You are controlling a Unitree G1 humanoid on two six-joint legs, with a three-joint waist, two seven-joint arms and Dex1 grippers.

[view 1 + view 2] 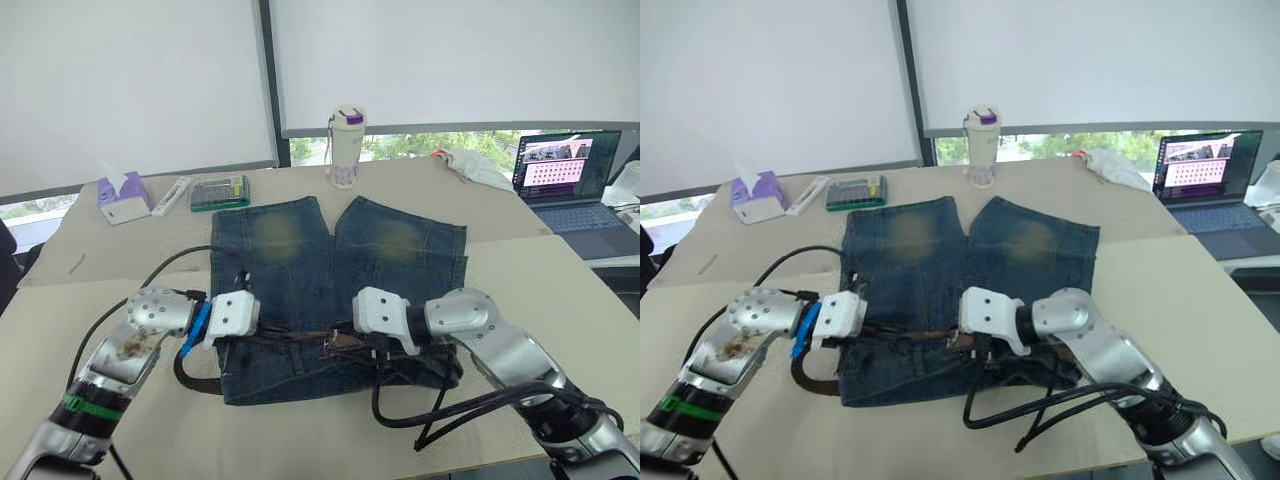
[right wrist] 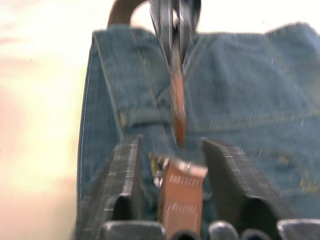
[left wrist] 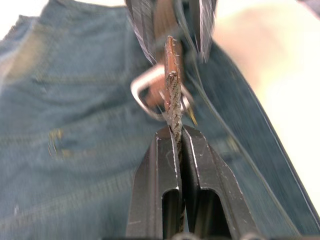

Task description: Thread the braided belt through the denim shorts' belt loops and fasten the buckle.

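Observation:
The denim shorts (image 1: 330, 270) lie flat on the table, waistband toward me. Along the waistband runs the braided belt (image 1: 300, 338), and a slack bend of it hangs off the shorts' left side (image 1: 185, 375). My left gripper (image 3: 175, 132) is shut on the belt just behind its reddish-brown tip (image 3: 171, 65), which points at the silver buckle (image 3: 150, 92). My right gripper (image 2: 172, 145) faces it, open, with the buckle (image 2: 175, 167) and its leather end (image 2: 180, 200) lying between the fingers. A belt loop (image 2: 145, 117) shows on the waistband beside the tip.
A tissue box (image 1: 122, 198), a green case and a white bottle (image 1: 346, 145) stand along the far edge. At the far right are a laptop (image 1: 570, 175) and a white cloth (image 1: 475, 165). Black cables (image 1: 440, 410) trail from my right arm over the table's near side.

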